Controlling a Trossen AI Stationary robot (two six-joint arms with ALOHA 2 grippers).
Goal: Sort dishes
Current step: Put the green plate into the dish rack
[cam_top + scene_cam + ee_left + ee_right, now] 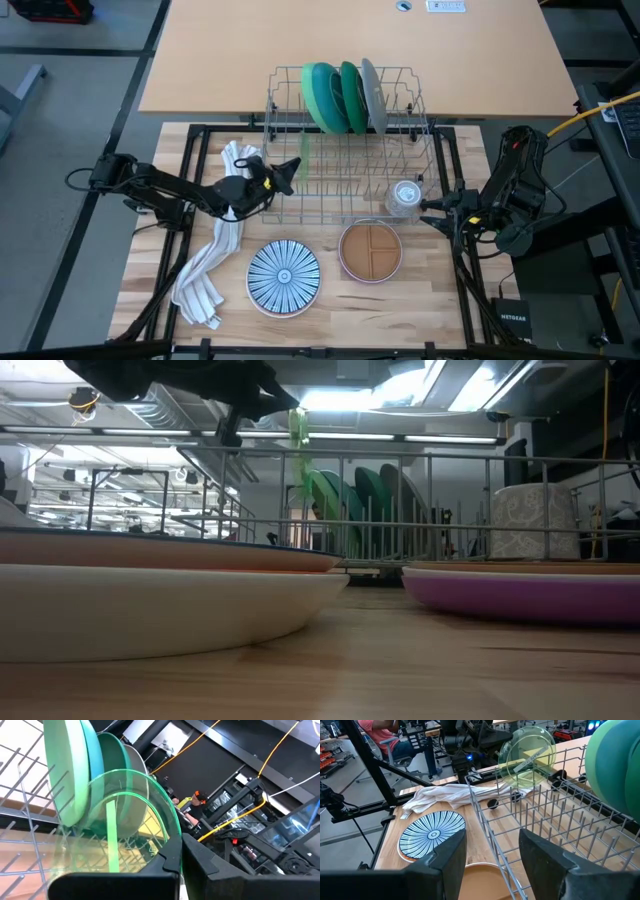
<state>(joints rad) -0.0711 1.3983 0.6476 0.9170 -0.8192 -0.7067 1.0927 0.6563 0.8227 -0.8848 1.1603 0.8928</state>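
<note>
Left fingers [290, 167] clench a clear green plate [527, 751] over the rack's rim [270, 150]; right fingers [428, 207] released.

We note a blue-and-white striped plate [284, 277], an orange dish [371, 250], green plates [333, 97], a grey plate [374, 95], and a white striped towel [215, 268].

The left pincer [181, 851] gripped a clear green plate [132, 815] by its rim. Beyond it, green plates [75, 765] stood upright in the wire rack [20, 815].

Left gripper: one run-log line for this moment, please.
left gripper shut on clear green plate | over dish rack | right gripper open, waiting
</note>
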